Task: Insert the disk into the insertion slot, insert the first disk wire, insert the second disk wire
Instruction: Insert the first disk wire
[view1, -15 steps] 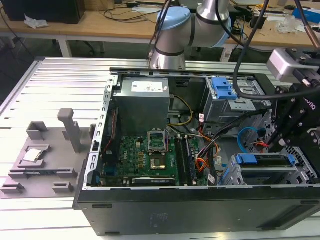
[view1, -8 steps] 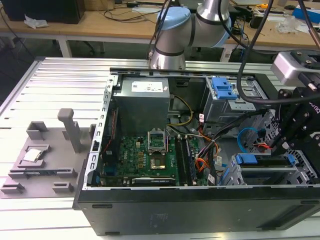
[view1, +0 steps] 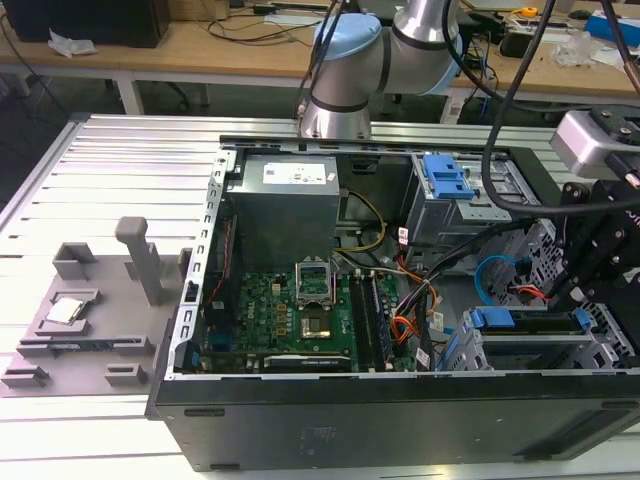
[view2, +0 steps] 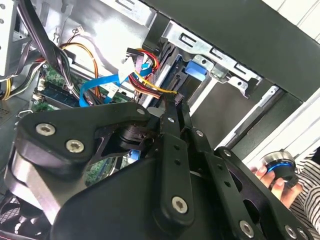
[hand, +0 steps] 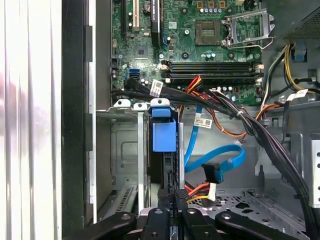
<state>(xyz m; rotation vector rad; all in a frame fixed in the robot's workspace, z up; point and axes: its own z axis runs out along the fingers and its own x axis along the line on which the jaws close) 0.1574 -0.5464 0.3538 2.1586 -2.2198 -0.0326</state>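
Blue plastic frames the disk (view1: 525, 321), a flat silver-dark hard drive. On my screens it lies seated in the insertion slot (view1: 462, 352), the silver-grey perforated sheet-metal drive cage in one corner of the open black computer case (view1: 400, 420). At the cage's open end, close to the carrier's blue tab, the black gripper (hand: 172, 189) has its fingers drawn narrow. They pinch the small black plug of the first disk wire (hand: 196, 189), a red, orange and yellow bundle, and the second wrist view shows the tips meeting on that plug. I cannot tell whether the plug touches the drive. Just beside the cage, the second disk wire (hand: 226, 156), a thin flat light-blue cable, curls in a loop, its dark plug near the bundle and apart from the disk. Farther from the cage sits the green motherboard (view1: 290, 310), and near the cage stands a grey box with a blue latch (view1: 445, 180). Outside the case wall by the cage, a person's hand (view2: 280, 187) holds a round black-and-blue knob (view2: 278, 167).
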